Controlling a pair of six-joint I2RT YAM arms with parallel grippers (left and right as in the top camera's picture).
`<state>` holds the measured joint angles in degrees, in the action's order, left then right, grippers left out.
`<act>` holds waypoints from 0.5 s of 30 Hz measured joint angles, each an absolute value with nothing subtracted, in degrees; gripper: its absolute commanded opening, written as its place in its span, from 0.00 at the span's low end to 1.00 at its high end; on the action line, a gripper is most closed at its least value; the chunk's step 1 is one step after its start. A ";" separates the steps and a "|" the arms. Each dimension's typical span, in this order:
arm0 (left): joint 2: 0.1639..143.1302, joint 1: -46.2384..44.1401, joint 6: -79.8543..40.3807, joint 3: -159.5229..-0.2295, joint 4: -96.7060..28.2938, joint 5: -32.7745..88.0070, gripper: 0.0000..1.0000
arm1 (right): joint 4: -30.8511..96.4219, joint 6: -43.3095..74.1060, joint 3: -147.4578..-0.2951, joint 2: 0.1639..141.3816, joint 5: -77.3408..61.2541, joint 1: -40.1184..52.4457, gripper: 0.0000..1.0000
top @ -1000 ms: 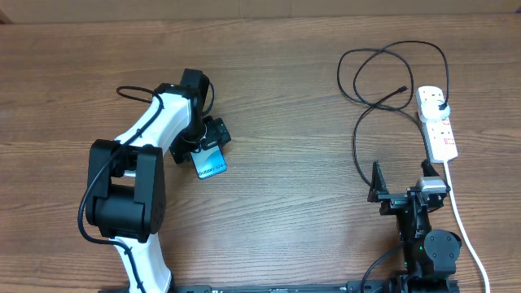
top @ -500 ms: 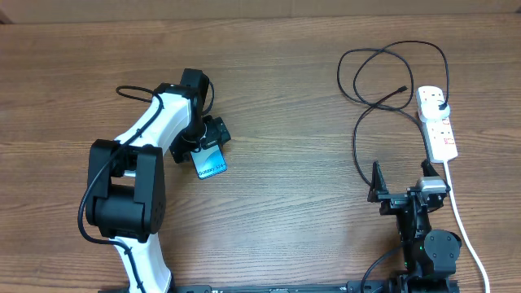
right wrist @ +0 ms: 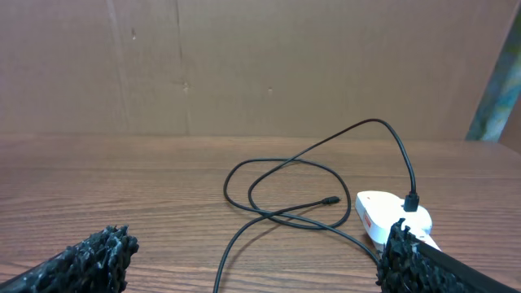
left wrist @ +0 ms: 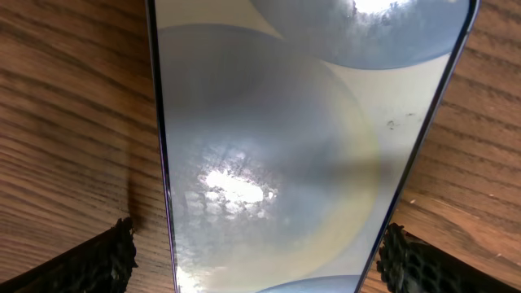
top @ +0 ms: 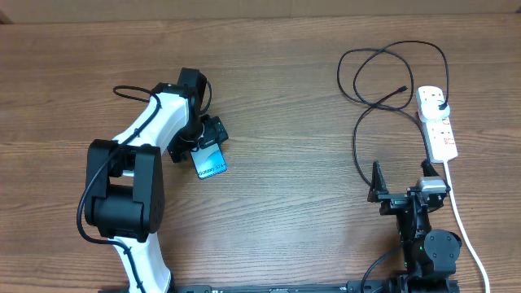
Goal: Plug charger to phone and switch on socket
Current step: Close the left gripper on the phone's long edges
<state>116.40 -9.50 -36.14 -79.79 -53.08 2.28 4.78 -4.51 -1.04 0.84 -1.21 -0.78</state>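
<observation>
The phone (top: 210,163) lies flat on the table with its light blue screen up. My left gripper (top: 204,140) hovers over its far end. In the left wrist view the phone (left wrist: 277,138) fills the frame and the left gripper (left wrist: 259,262) is open, one finger on each side of the phone's edges. The black charger cable (top: 383,77) loops at the back right, with its connector tip (top: 402,88) loose on the table and its plug (top: 440,103) in the white socket (top: 438,124). My right gripper (top: 400,185) is open and empty, near the front edge. The right wrist view shows the cable (right wrist: 277,175), the tip (right wrist: 328,200) and the socket (right wrist: 381,220) ahead of the right gripper (right wrist: 259,262).
The socket's thick white cord (top: 461,221) runs down the right side past my right arm. The table is bare brown wood (top: 293,163). A brown cardboard wall (right wrist: 244,65) stands behind the table.
My left arm has shifted very slightly left over the phone. The right arm, cable and socket have not moved.
</observation>
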 measured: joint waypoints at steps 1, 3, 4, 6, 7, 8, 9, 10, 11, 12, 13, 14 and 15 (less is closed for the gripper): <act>116.51 -9.50 -36.14 -79.79 -53.08 2.28 1.00 | 4.78 -4.51 -1.04 0.84 -1.21 -0.78 1.00; 117.49 -9.50 -36.12 -79.88 -53.08 2.24 1.00 | 4.78 -4.51 -1.04 0.84 -1.23 -0.78 1.00; 117.97 -9.52 -36.29 -80.36 -53.39 2.07 1.00 | 4.78 -4.49 -1.04 0.84 -1.21 -0.78 1.00; 118.58 -9.50 -36.56 -81.03 -53.93 2.11 1.00 | 4.78 -4.51 -1.04 0.84 -1.23 -0.78 1.00; 119.00 -9.50 -36.75 -81.43 -54.22 2.11 0.99 | 4.78 -4.54 -1.04 0.84 -1.21 -0.78 1.00; 119.26 -9.52 -36.99 -81.78 -54.50 2.11 0.99 | 4.78 -4.49 -1.04 0.84 -1.23 -0.78 1.00; 119.46 -9.52 -37.17 -81.93 -54.63 2.13 0.99 | 4.78 -4.49 -1.04 0.84 -1.21 -0.78 1.00; 119.70 -9.50 -37.23 -82.24 -54.89 2.13 0.99 | 4.75 -4.51 -1.04 0.84 -1.23 -0.78 1.00; 119.74 -9.50 -37.32 -82.30 -54.96 2.15 0.97 | 4.78 -4.49 -1.04 0.84 -1.21 -0.78 1.00; 119.85 -9.50 -37.34 -82.46 -55.11 2.22 0.96 | 4.78 -4.49 -1.04 0.84 -1.21 -0.78 1.00; 119.92 -9.50 -37.36 -82.56 -55.24 2.28 0.94 | 4.78 -4.47 -1.04 0.84 -1.21 -0.78 1.00; 119.92 -9.50 -37.39 -82.56 -55.27 2.28 0.90 | 4.78 -4.49 -1.04 0.84 -1.23 -0.78 1.00; 119.92 -9.50 -37.39 -82.56 -55.27 2.28 0.88 | 4.75 -4.49 -1.04 0.84 -1.21 -0.78 1.00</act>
<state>119.92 -9.50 -37.39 -82.56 -55.27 2.28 4.75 -4.49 -1.04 0.84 -1.21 -0.78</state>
